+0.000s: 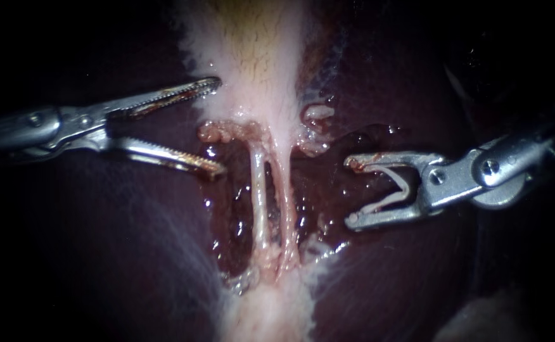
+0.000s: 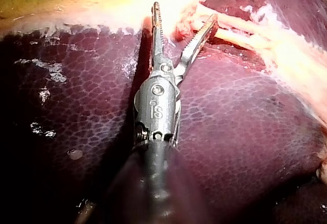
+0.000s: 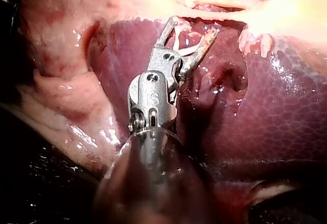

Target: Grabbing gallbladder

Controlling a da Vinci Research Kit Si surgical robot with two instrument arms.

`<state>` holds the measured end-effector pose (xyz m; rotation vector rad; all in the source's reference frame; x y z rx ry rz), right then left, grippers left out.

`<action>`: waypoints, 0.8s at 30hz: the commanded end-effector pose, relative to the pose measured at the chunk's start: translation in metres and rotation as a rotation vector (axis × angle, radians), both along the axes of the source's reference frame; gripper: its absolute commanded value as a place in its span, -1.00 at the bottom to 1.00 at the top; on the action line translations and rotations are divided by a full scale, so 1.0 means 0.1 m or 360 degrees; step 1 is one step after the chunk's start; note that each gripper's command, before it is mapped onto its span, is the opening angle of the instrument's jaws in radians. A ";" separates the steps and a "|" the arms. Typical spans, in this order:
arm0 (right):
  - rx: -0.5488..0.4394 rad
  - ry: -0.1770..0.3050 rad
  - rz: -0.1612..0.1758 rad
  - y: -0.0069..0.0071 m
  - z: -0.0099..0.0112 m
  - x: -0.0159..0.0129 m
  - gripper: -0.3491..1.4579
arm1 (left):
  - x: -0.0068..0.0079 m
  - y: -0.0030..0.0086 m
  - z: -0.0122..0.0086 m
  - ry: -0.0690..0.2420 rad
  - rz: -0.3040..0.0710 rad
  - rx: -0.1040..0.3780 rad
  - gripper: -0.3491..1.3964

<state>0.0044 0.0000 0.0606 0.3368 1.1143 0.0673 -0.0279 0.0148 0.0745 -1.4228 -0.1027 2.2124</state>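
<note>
Pale and wet, the gallbladder (image 1: 252, 57) lies on the dark liver (image 1: 100, 253), at the top of the endoscope view. It looks soft, light and slippery, and may tear, so bite its thick pale edge, not the thin tubes (image 1: 260, 196). It runs long from top to bottom, narrow end pointing down at the tubes. Your left instrument (image 1: 220, 126) has its claw wide open just beside that edge, holding nothing. Your right instrument (image 1: 348, 192) has an open claw too, with a pale V-shaped clip in it.
</note>
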 end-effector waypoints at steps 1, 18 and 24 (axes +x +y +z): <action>0.0000 0.0000 0.0000 0.000 0.001 0.000 -0.07 | -0.001 0.000 0.003 -0.0001 0.0001 0.0000 0.13; 0.0000 0.0000 0.0000 0.000 0.001 -0.001 -0.07 | 0.019 -0.009 0.029 0.0030 0.0051 -0.0018 -0.38; 0.0000 0.0000 0.0000 0.000 0.001 -0.001 -0.07 | 0.028 -0.008 0.018 0.0024 0.0057 -0.0010 -1.00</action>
